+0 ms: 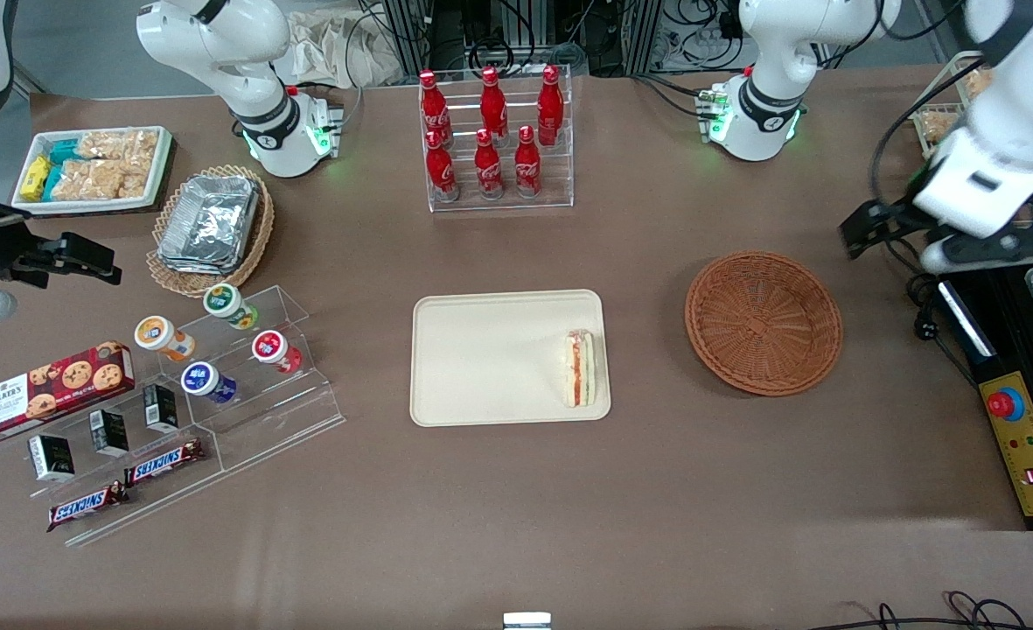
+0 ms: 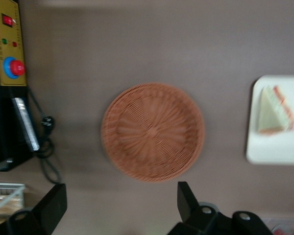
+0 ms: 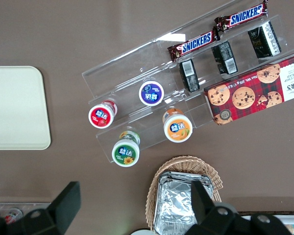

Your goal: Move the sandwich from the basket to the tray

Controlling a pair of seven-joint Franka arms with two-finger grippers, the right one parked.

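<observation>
Currently, front view: the sandwich is seen lying on the tray, tucked against the rim at the end toward the working arm. Its long axis runs from nearer the front camera to farther from it, along that short rim, with the striped orange-red and green filling edge turned upward. Nothing else is carried by the tray. The basket sits beside the tray toward the working arm's end of the table, apart from it, with nothing in it. The gripper is held above the table near the basket, toward the working arm's end; its finger spread can't be made out from this angle.

Left wrist view: the basket is looked down on, bare weave only. Both fingers are seen spread wide apart, clamped on nothing, well above the table. The sandwich shows as a triangle on the tray, filling edge facing away from the basket.

Right wrist view: only a bare end of the tray is caught.
</observation>
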